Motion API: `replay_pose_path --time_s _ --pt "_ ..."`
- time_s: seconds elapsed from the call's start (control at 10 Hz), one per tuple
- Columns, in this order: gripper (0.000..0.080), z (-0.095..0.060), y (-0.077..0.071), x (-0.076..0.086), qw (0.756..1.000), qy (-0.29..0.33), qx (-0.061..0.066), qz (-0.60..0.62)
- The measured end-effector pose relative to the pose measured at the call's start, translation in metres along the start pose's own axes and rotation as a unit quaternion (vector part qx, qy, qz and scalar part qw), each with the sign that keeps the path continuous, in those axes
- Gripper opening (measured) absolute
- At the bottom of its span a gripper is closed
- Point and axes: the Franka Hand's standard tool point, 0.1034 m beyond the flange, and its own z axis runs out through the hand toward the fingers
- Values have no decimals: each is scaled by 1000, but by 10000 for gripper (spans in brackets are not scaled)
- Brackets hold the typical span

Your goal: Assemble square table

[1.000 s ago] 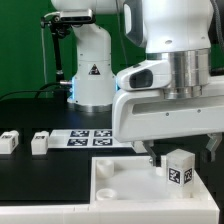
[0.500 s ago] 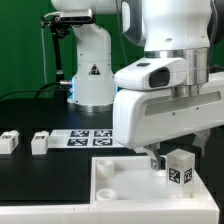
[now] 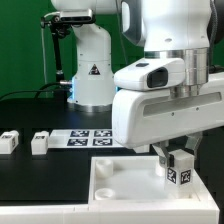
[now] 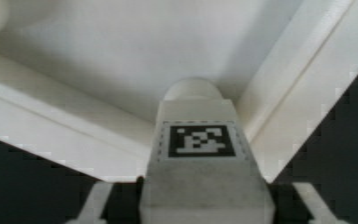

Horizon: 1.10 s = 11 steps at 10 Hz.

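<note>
The white square table top (image 3: 120, 182) lies at the front of the exterior view, its raised rim up. One white tagged leg (image 3: 181, 167) stands upright in its near corner on the exterior view's right. My gripper (image 3: 177, 156) has its fingers on either side of this leg. In the wrist view the leg (image 4: 201, 140) fills the middle. The jaws have closed on it. The table top (image 4: 140, 50) shows behind the leg.
Two loose tagged legs (image 3: 9, 141) (image 3: 40, 143) lie on the black table at the exterior view's left. The marker board (image 3: 90, 138) lies behind the top. The white robot base (image 3: 92, 70) stands at the back.
My gripper has closed on the standing leg, so its fingers now hold it. The leg has turned a little and the table top has shifted slightly.
</note>
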Motion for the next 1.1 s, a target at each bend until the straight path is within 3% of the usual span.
replay_pose_path --time_s 0.1,0.3,0.5,0.7,1.0,1.1 --pt "288 0 1 0 997 3 8 83" --pt "288 1 -1 1 981 4 8 193" --pt "288 1 -3 0 942 6 11 335" --pt "288 1 -4 0 906 4 7 423" --pt "292 0 5 -5 860 0 -10 510" --pt "378 1 4 -5 842 0 -8 540"
